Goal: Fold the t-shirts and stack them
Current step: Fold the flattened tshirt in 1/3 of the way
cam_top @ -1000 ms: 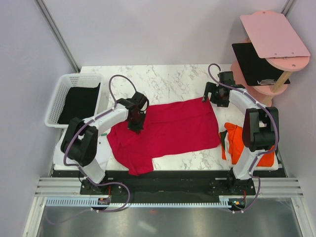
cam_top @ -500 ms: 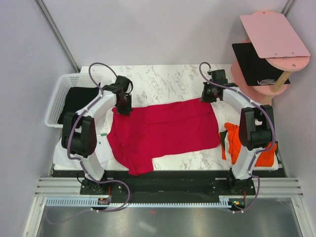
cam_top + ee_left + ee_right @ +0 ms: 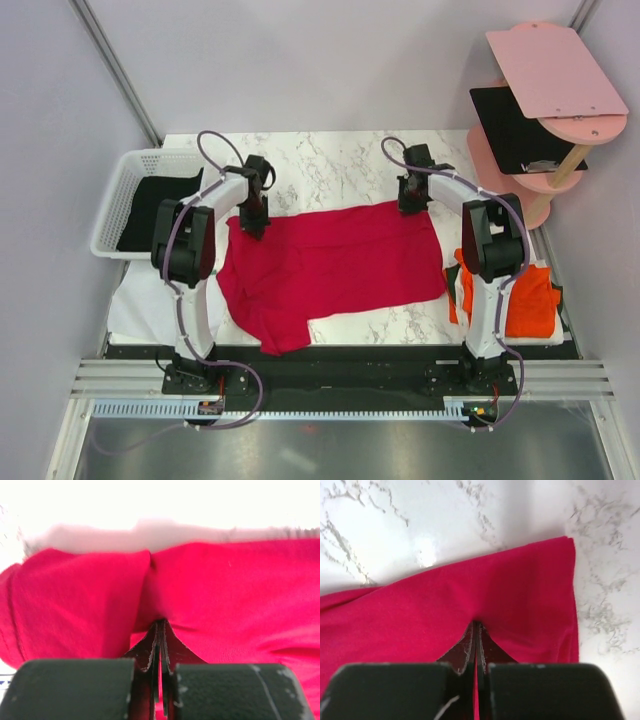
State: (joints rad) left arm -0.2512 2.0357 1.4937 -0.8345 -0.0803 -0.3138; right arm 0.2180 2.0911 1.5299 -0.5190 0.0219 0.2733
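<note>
Crimson shirt (image 3: 335,265) lies spread on the desk (image 3: 340,160), stretched between the two arms. The left jaws are closed on a pinch of its far left corner, and cloth puckers right at their tips. The right jaws are likewise clamped on the far right corner. Most of the shirt lies nearer than both. Neither corner is lifted.

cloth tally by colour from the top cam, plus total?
crimson t-shirt: 1
orange-red pile: 1 (cannot tell how many shirts are in it)
black cloth in the white basket: 1
white cloth at the left: 1
total: at least 4
</note>
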